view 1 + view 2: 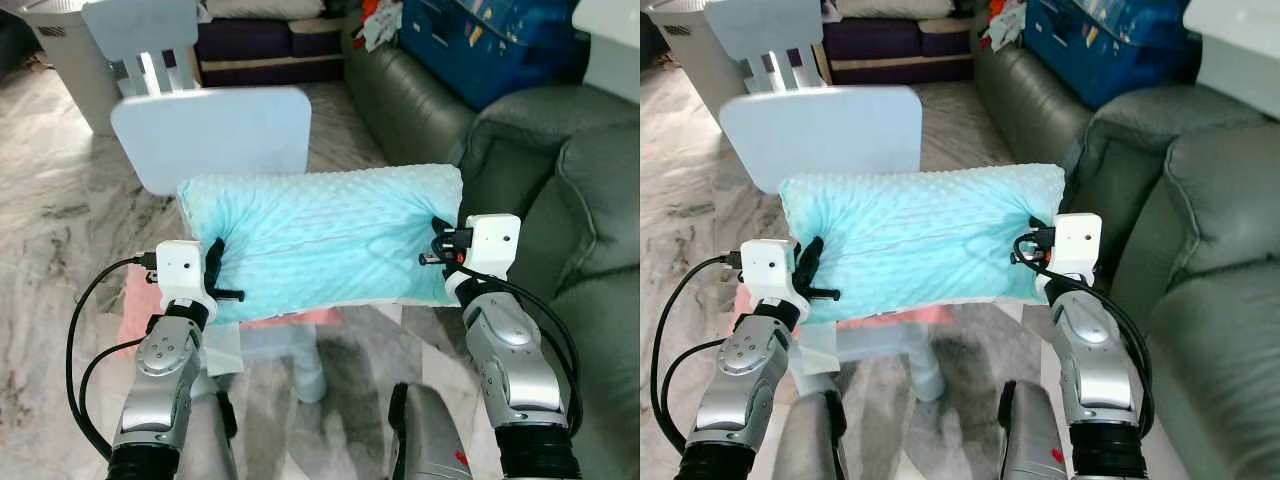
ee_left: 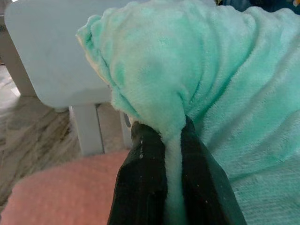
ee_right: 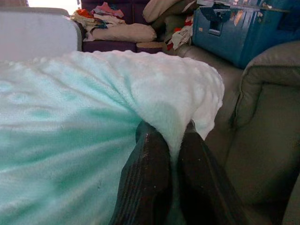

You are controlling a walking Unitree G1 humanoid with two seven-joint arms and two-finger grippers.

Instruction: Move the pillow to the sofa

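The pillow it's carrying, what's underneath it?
Under the mint pillow a pink cloth shows, on something pale with a white leg standing on the marble floor. The pillow covers the rest.

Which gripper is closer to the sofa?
Right. The right gripper pinches the pillow end beside the sofa; the left gripper holds the far end.

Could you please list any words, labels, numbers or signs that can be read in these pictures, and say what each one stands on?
None can be read.
The mint-green plush pillow, held by the left gripper and the right gripper, bears no text.
The blue plastic storage box on the grey-green leather sofa has pale marks, too blurred to read.
The pale blue plastic chair carries no label.
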